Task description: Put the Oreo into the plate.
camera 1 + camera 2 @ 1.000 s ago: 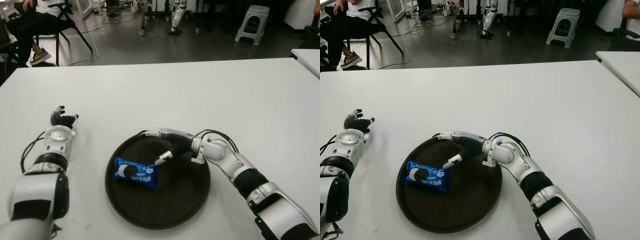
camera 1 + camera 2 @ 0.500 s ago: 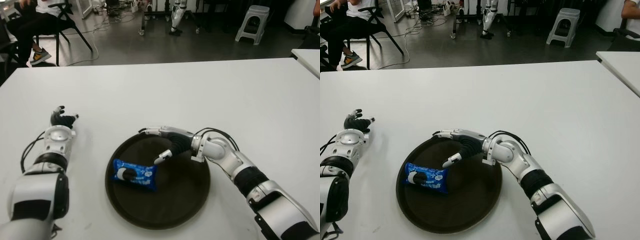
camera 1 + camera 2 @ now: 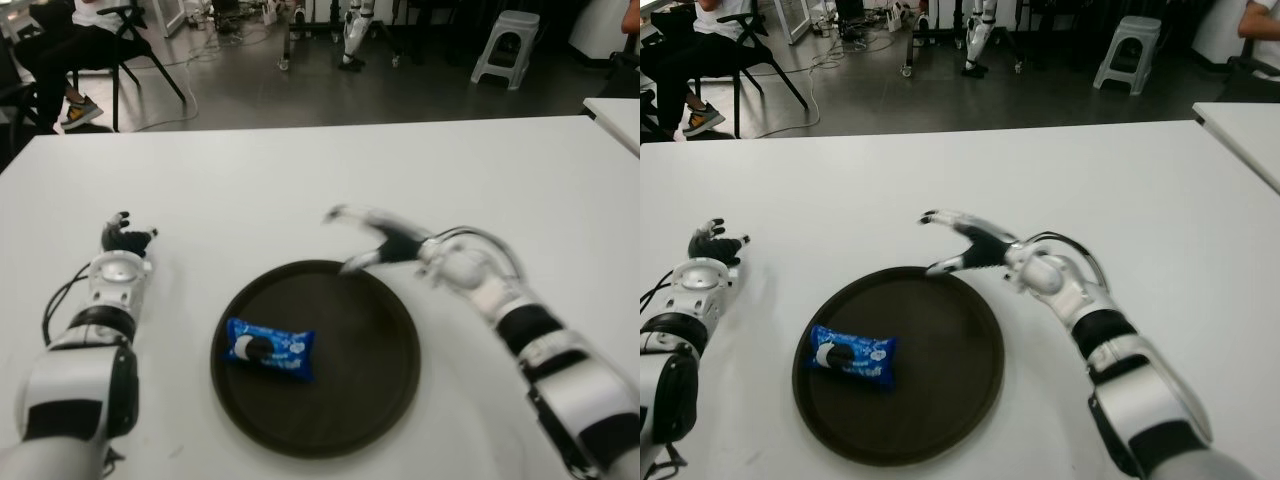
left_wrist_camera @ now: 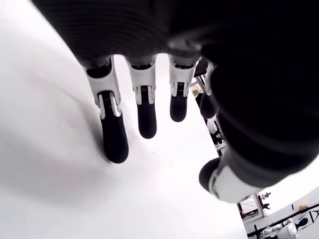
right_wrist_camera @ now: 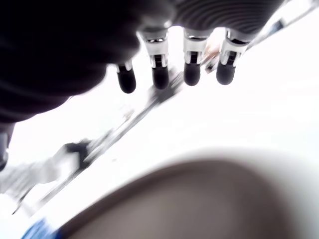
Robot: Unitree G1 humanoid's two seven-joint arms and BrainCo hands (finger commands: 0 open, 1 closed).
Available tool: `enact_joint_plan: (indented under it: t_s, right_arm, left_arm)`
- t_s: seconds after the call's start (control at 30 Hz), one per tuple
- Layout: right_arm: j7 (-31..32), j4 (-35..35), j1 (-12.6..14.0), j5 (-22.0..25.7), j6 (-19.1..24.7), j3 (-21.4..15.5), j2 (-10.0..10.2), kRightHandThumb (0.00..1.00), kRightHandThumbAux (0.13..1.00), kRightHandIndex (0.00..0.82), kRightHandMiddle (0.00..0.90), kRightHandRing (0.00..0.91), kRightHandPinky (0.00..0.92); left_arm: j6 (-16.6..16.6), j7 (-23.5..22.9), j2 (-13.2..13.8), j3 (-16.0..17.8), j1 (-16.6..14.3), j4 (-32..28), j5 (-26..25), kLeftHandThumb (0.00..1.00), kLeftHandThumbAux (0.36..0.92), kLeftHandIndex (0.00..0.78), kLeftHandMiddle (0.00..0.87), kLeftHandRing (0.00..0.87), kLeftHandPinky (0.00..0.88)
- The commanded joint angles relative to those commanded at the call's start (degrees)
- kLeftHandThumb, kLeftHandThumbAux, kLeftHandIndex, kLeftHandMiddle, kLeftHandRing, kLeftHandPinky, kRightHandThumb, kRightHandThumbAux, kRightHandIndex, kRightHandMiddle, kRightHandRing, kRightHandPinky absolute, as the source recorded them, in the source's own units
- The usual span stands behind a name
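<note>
A wide white table [image 3: 1120,170] fills the view, with grey floor, a chair with a seated person [image 3: 60,40] and a white stool [image 3: 1128,50] beyond its far edge. Near the front middle of the table sits a round dark plate [image 3: 940,400]. The right arm reaches in from the robot's right, and its right hand [image 3: 965,245] is above the table at the plate's far rim, blurred in the left eye view; it looks raised clear of the surface, though how high is hard to judge. Its fingers [image 5: 192,72] are stretched out and apart with nothing between them, 4 dark tips showing in a row in the right wrist view above the brown curve of the plate. The left hand [image 3: 125,240] shows on the table's left side, well apart from the plate, fingers [image 4: 114,139] loosely extended and empty, tips close to or on the white surface. The Oreo [image 3: 851,355], 1 small blue packet, lies flat inside the plate on its left half, touched by neither hand.
</note>
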Motion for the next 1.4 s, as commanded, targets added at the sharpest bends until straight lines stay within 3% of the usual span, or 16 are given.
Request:
enact_joint_plan:
  t_s: [0.27,0.4,0.47,0.77,1.07,1.17,1.4]
  right_arm:
    - [-12.97,5.59,-3.59,-2.64,3.35,-1.53,-3.83,0.0,0.397,0.0,0.0,0.0,0.0]
    - [-17.09,10.58,-5.88,-1.57,8.29,-3.57,-5.03,0.0,0.43,0.0,0.0,0.0,0.0]
    - [-18.62,12.68,-5.73,0.21,10.98,-5.84,-5.23,0.0,0.453,0.0,0.0,0.0,0.0]
    - [-21.22,15.52,-3.55,6.13,18.83,-13.69,-4.92,0.0,0.609,0.002,0.012,0.013,0.035]
    - [-23.78,15.26,-1.3,8.46,22.99,-17.25,-3.43,0.0,0.633,0.051,0.065,0.061,0.071]
    - [-24.67,15.54,-0.79,8.46,24.84,-17.74,-2.41,0.0,0.645,0.078,0.108,0.117,0.141]
    - [-23.96,15.95,-2.91,9.84,29.73,-20.37,-1.24,0.0,0.723,0.185,0.238,0.277,0.324]
  left_arm:
    - [0.31,0.14,0.04,-0.14,-0.23,-0.04,0.21,0.282,0.744,0.078,0.117,0.14,0.136]
    - [0.65,0.39,0.09,-0.31,-0.39,-0.03,0.38,0.275,0.746,0.08,0.117,0.142,0.142]
    - [0.64,0.44,0.03,-0.4,-0.37,-0.06,0.45,0.27,0.749,0.08,0.116,0.14,0.138]
    - [0.03,-0.4,0.33,0.27,-0.02,-0.22,-0.24,0.283,0.759,0.083,0.124,0.15,0.155]
    - [0.06,-0.98,0.99,-0.31,0.22,-0.23,0.34,0.252,0.766,0.065,0.112,0.141,0.146]
    - [-0.06,-1.09,1.18,-0.4,0.43,-0.24,0.42,0.252,0.769,0.061,0.111,0.137,0.146]
    - [-0.6,-1.13,1.45,-0.45,0.87,-0.25,0.47,0.276,0.771,0.068,0.123,0.149,0.166]
